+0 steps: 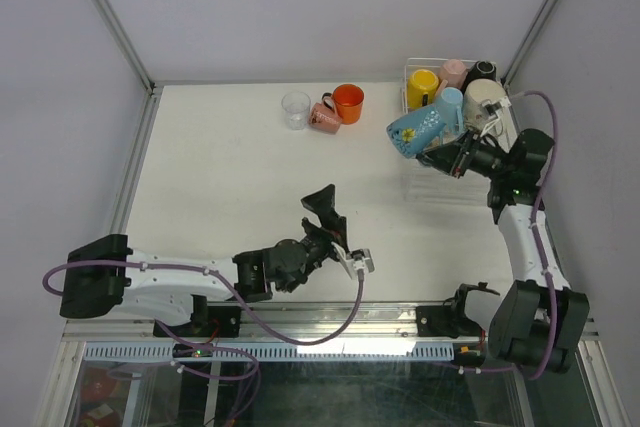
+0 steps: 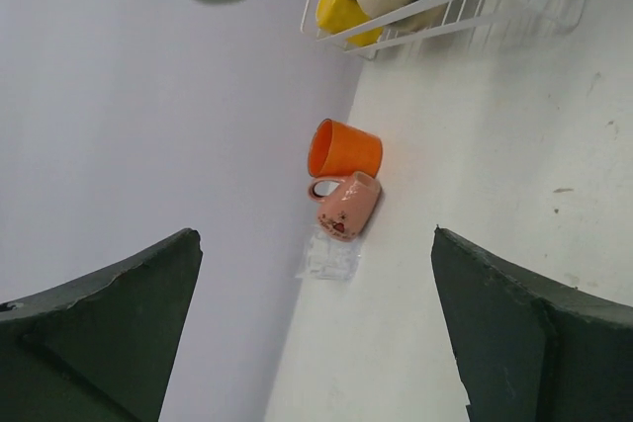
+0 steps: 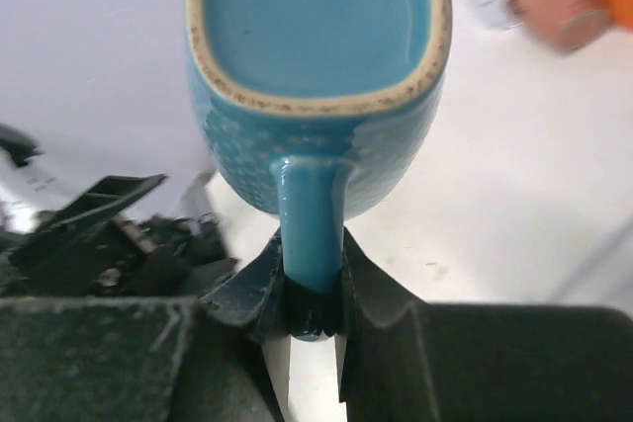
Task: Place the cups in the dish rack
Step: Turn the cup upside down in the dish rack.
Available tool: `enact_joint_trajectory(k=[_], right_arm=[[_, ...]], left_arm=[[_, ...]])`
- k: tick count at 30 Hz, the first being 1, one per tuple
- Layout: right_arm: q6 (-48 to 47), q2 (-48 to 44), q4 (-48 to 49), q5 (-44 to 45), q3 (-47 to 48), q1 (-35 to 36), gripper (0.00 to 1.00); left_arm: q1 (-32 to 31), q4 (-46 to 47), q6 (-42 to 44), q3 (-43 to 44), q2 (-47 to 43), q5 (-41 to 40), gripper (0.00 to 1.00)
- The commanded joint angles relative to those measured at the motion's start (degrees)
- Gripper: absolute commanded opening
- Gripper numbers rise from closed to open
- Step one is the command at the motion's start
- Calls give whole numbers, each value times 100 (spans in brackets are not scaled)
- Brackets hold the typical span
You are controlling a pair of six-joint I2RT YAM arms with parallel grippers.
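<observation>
My left fingers (image 2: 524, 333) stand wide and empty, well left of the dish rack (image 1: 407, 75), nearside. My right fingers (image 3: 364, 289) pinch only the handle of the blue mug (image 3: 316, 145), held tilted above the rack's left edge. Risk: so thin a grip may let it swivel or slip onto the racked mugs (image 1: 423, 82). Farther, left of the rack, orange mug (image 1: 348, 103), pink mug (image 1: 324, 115) and glass tumbler (image 1: 296, 109) wait on the counter (image 1: 230, 177).

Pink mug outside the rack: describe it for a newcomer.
On the table's far edge, left of the dish rack, three items cluster. The pink mug is the middle one, between glass tumbler and orange mug; only it is pink.
</observation>
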Motion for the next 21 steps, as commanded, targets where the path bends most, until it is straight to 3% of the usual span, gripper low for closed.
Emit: enact_joint_trajectory(k=[1, 6, 13, 17, 21], right_arm=[[-2129, -478, -1697, 822, 790, -503, 0], [-3048, -617, -2354, 1877, 961, -877, 0], [-3966, -579, -2639, 3492, 1033, -990, 0], [-4356, -457, -2491, 4170, 982, -989, 0], [-4637, -146, -2408, 4421, 1009, -984, 0]], left_arm=[[298, -1232, -1800, 696, -403, 9, 99], [1192, -2358, -3355, 1420, -615, 980, 99], [2771, -3164, -4981, 2148, -394, 2169, 99], [3472, -3262, -5530, 2264, -236, 2781, 99], [3643, -3257, -5568, 2283, -5, 2745, 99]])
